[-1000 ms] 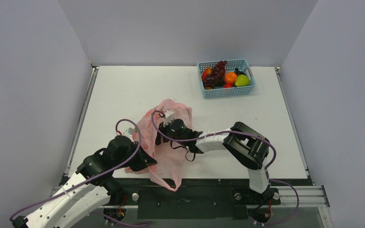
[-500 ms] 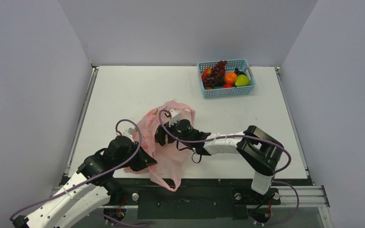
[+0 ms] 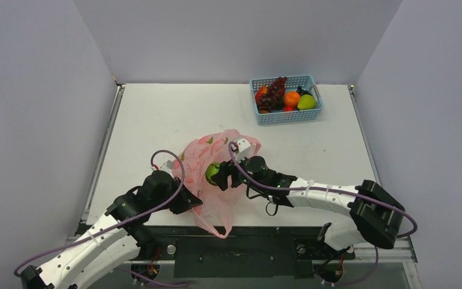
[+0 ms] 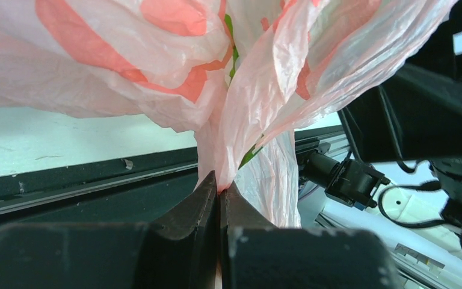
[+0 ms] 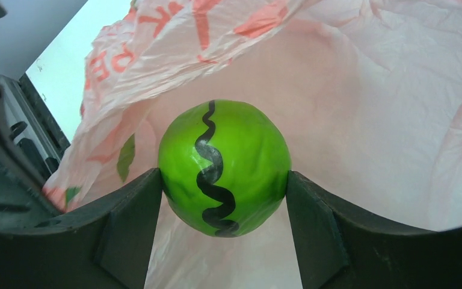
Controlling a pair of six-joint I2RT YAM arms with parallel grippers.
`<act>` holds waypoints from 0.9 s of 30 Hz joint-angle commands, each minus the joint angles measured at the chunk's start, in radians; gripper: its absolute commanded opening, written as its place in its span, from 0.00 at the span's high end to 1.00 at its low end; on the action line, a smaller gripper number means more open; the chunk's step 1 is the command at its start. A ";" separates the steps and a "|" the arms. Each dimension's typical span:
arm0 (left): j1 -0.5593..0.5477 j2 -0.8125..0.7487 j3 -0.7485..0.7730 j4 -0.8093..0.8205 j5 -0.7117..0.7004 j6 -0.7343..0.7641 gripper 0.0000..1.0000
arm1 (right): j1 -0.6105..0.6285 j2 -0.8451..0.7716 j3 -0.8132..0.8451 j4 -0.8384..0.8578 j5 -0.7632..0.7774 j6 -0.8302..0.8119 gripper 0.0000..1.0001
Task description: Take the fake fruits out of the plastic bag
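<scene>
At the near edge of the table (image 3: 156, 114), the left gripper (image 4: 219, 186) is clenched on a gathered fold of the plastic bag (image 3: 200, 155), its jaws pressed together with pink film pinched between them. Just beyond, the right gripper (image 5: 224, 180) reaches sideways into the bag's mouth and grasps a round green fruit (image 5: 240, 150) marked with a black wavy stripe, one jaw on each side. In the overhead view the fruit sits at the edge of the opening, with film close around it.

The step in hand looks like the extraction itself: the fruit is gripped but not yet clear of the bag. The next move probably calls for drawing the right arm back and away from the opening while the left pinch anchors the bag so it does not drag along.

Count: one bag, one green fruit in the jaws. Whether more fruit lies inside, I cannot tell.

Far off, one blue mesh basket (image 3: 289, 117) holds a dark red grape bunch (image 3: 274, 90), an orange fruit (image 3: 292, 98), a yellow-green pear (image 3: 306, 102), a small dark one (image 3: 301, 91) and some red fruit of uncertain number.
</scene>
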 commanded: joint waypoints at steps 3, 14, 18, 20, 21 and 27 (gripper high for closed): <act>-0.002 0.041 -0.015 0.139 -0.019 0.002 1.00 | -0.005 -0.225 -0.023 -0.220 0.047 0.015 1.00; -0.001 0.092 0.022 0.134 -0.024 0.050 0.85 | -0.075 -0.525 0.130 -0.640 0.117 0.059 1.00; 0.001 0.093 0.058 0.102 -0.022 0.082 0.70 | -0.168 -0.541 0.223 -0.713 0.090 0.056 1.00; 0.000 0.093 0.078 0.087 -0.025 0.097 0.63 | -0.212 -0.529 0.280 -0.739 0.075 0.042 1.00; 0.000 0.093 0.089 0.084 -0.026 0.103 0.61 | -0.229 -0.517 0.297 -0.754 0.071 0.033 1.00; 0.001 0.097 0.127 0.050 -0.034 0.115 0.56 | -0.429 -0.437 0.429 -0.764 -0.009 0.025 1.00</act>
